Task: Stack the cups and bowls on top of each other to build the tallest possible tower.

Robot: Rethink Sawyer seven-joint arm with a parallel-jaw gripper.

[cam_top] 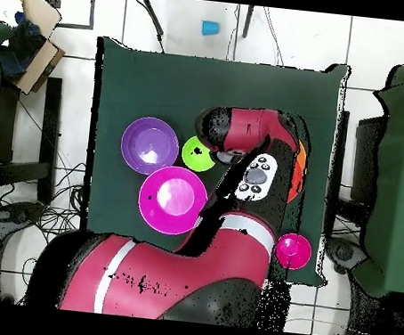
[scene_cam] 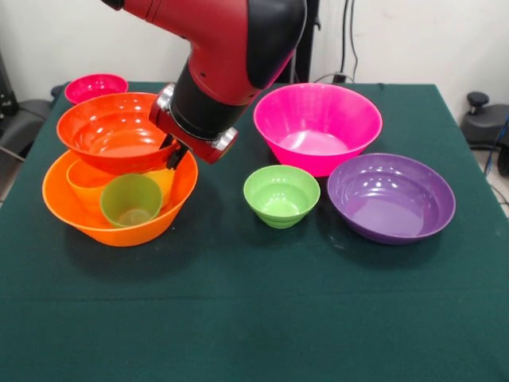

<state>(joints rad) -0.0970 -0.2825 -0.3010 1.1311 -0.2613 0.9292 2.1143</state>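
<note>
Bowls and cups share a dark green tablecloth (scene_cam: 254,318); no brand, label or readable writing shows on any of them. Six bowls can be counted. The large orange bowl (scene_cam: 119,227) sits at the front view's left and forms the base of the tower. Inside it lie two cups: an orange cup (scene_cam: 86,185) tipped on its side, and a green cup (scene_cam: 131,200), also tipped, its mouth facing the camera. The wide red-orange bowl (scene_cam: 115,131) is tilted above the orange bowl's far rim, resting on or just over it; which of the two cannot be told. The gripper (scene_cam: 173,151) meets this bowl at its right rim, with dark fingertips (scene_cam: 176,155) at the edge; they appear clamped on the rim, though the wrist hides most of the contact. The small crimson bowl (scene_cam: 96,86) stands alone behind the tower. The large pink bowl (scene_cam: 317,127) stands upright near the table's middle, the small light green bowl (scene_cam: 281,195) just in front of it, and the wide purple bowl (scene_cam: 391,197) to its right, touching the pink bowl but apart from the green one. In the overhead view the red and black arm (cam_top: 235,223) covers the tower, leaving only a sliver of orange, and a blue cup (cam_top: 209,28) lies on the floor beyond the table's edge.
</note>
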